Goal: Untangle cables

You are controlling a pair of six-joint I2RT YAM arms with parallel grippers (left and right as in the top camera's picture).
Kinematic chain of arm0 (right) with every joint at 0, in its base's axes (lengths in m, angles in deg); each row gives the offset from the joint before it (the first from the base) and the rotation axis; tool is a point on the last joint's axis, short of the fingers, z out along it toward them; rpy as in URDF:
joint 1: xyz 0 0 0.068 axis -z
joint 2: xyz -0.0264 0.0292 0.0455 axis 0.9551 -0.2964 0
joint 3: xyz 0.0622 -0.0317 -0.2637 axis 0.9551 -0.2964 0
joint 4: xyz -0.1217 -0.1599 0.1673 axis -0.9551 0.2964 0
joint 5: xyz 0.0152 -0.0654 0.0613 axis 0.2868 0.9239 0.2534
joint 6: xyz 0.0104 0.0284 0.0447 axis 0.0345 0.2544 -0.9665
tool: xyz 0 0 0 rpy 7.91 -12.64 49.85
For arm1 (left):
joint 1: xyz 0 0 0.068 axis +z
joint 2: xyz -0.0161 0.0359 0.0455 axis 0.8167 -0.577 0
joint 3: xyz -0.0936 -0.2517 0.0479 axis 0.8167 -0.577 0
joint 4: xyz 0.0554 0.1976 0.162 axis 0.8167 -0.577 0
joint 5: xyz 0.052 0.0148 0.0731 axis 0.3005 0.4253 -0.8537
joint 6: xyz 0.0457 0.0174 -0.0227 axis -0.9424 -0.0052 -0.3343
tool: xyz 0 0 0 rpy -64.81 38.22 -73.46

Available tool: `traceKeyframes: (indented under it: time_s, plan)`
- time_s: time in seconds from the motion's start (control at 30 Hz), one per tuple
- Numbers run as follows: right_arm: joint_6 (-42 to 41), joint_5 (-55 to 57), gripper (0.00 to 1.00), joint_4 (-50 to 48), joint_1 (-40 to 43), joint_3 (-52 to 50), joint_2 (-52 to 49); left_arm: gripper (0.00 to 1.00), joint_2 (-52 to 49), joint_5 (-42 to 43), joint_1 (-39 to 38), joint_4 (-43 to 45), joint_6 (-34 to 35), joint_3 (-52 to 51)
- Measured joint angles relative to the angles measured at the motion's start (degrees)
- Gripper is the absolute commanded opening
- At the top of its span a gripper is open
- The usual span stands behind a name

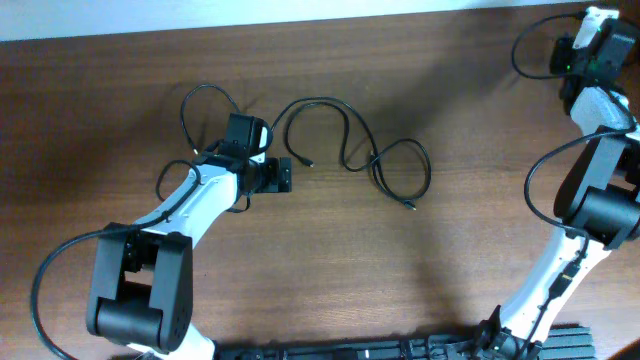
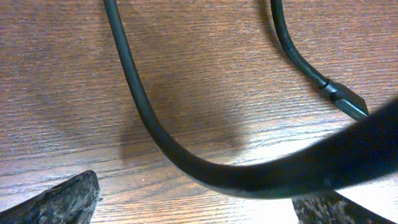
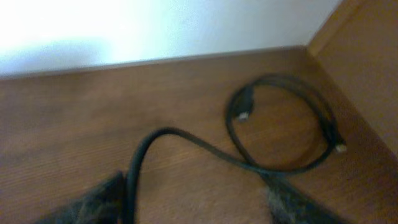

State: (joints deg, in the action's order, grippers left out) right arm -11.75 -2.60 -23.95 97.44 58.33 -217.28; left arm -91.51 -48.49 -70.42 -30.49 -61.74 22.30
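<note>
A thin black cable (image 1: 345, 130) lies in loose curves at the table's middle, one small plug (image 1: 308, 162) near my left gripper (image 1: 287, 176). In the left wrist view the left gripper (image 2: 199, 208) is open. A black cord (image 2: 143, 106) curves across the wood between its fingers, and the plug (image 2: 345, 99) lies at the upper right. My right gripper (image 1: 597, 30) is at the far right corner. In the right wrist view the right gripper (image 3: 196, 202) is open. A coiled cable (image 3: 280, 165) with two small plugs lies ahead; one strand (image 3: 140, 155) runs beside the left finger.
Thicker black wires (image 1: 195, 100) loop off both arms. A pale wall (image 3: 155, 25) runs along the table's far edge, and the table's right edge is close to the coiled cable. The arm bases stand at the front.
</note>
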Motion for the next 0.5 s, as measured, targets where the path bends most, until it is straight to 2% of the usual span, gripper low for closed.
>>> traceKeyframes:
  time_s: [0.03,0.13,0.17,0.27,0.33,0.43,0.5]
  plan:
    - [-1.25,-0.35,0.99,3.67,-0.7,1.92,0.02,0.99,0.0,0.02,0.0,-0.02,0.0,0.0]
    - [-3.76,-4.92,0.99,24.41,-1.73,6.56,3.52,0.99,0.0,0.02,0.0,-0.02,0.0,0.0]
    - [-4.11,-6.93,0.99,28.02,-1.99,7.41,5.07,0.99,0.0,0.0,0.0,0.24,0.0,0.0]
    - [-5.66,-19.58,0.99,42.29,-3.17,9.11,12.94,0.99,-0.02,0.04,0.0,3.82,0.0,0.0]
    - [-6.19,-30.8,0.99,52.87,-8.55,9.68,15.43,0.99,-0.02,0.07,0.0,2.21,0.0,0.55]
    - [-5.64,-34.49,0.99,54.77,-18.51,8.48,15.13,0.99,2.05,0.2,0.28,-3.15,0.0,3.89]
    - [-3.56,-32.89,0.99,53.02,-26.18,7.06,15.13,0.99,9.2,0.2,0.68,-4.07,0.0,5.66]
